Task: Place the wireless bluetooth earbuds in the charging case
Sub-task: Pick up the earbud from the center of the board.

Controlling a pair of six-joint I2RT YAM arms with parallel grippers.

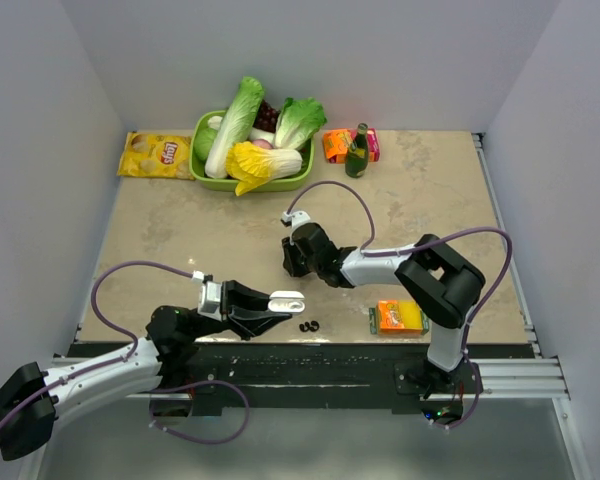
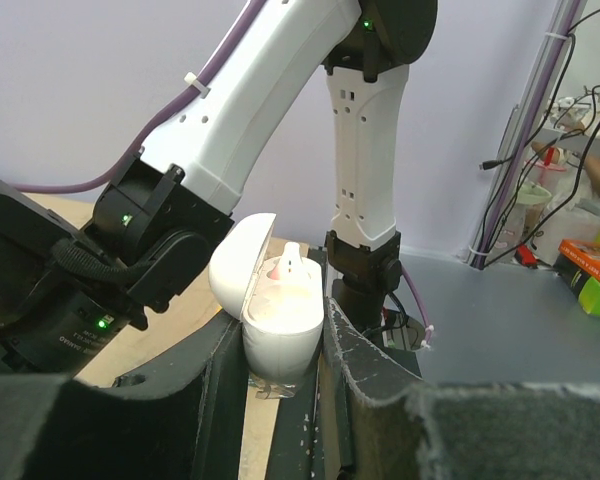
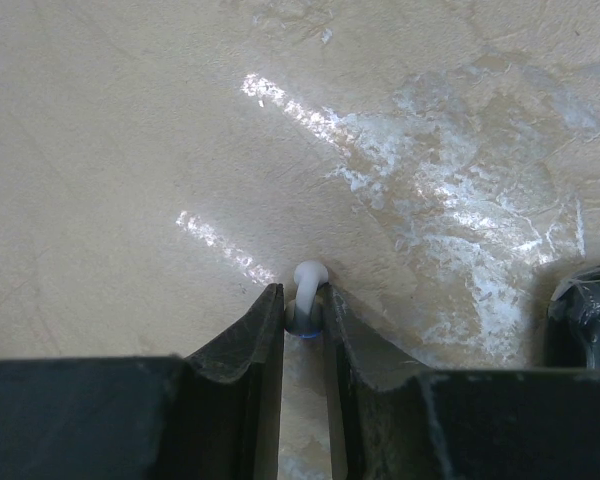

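Note:
My left gripper (image 1: 276,305) is shut on the white charging case (image 2: 280,335) and holds it above the table's near edge. The case's lid (image 2: 242,268) is open, and one white earbud (image 2: 292,262) stands in it. My right gripper (image 1: 292,260) is down on the table near the middle. Its fingertips (image 3: 272,300) pinch a second white earbud (image 3: 308,276) from both sides, and the stem sticks out past the tips. Two black earbuds (image 1: 308,326) lie on the table's front edge, just right of the case.
A green basket (image 1: 202,172) of vegetables stands at the back, a yellow chip bag (image 1: 155,155) to its left. A green bottle (image 1: 357,152) and orange packet (image 1: 336,146) are to its right. An orange-green box (image 1: 399,318) lies front right. A dark object (image 3: 586,310) sits beside my right gripper.

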